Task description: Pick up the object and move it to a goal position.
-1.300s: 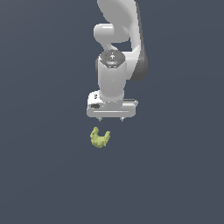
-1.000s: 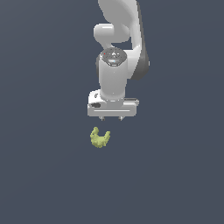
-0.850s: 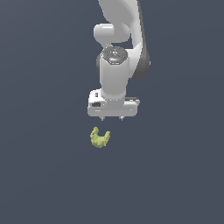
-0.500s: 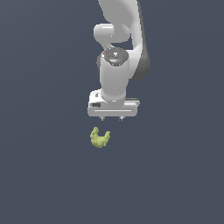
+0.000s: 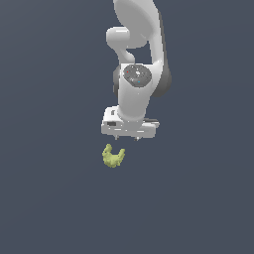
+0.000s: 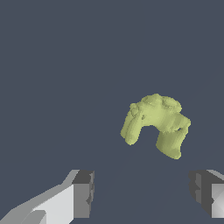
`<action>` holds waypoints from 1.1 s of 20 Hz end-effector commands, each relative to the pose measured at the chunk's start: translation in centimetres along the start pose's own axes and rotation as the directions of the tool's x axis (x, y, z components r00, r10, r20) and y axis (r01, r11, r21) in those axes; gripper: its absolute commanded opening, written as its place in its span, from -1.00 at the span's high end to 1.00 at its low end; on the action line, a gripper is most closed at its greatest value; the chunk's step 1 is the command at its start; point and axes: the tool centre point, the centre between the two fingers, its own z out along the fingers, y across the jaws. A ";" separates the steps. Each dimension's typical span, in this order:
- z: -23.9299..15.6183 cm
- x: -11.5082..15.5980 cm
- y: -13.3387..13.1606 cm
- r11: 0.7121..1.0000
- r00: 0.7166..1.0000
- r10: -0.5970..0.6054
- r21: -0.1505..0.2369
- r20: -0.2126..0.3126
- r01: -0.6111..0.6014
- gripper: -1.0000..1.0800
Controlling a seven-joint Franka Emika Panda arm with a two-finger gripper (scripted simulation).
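Object (image 5: 113, 157) lies where it was, the pincer (image 5: 128, 137) still hovering above it, spread wide.

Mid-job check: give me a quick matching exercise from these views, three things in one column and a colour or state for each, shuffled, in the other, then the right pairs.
Things:
1. gripper
2. object
3. fingertips

Descriptions:
A. yellow-green, lumpy, notched outline
B. dark grey, set wide apart
C. white, hanging over the surface, holding nothing

Pairs: 1-C, 2-A, 3-B. In the wrist view the object lies beyond the open gap, not between the pads.
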 end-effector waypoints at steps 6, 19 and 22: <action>2.8 0.4 -0.1 0.991 0.995 0.096 -0.101 0.038 -0.091 -0.62; 7.3 1.2 0.1 0.910 0.963 0.270 -0.330 0.014 -0.250 -0.62; 7.9 1.3 0.1 0.888 0.956 0.295 -0.368 -0.004 -0.275 -0.62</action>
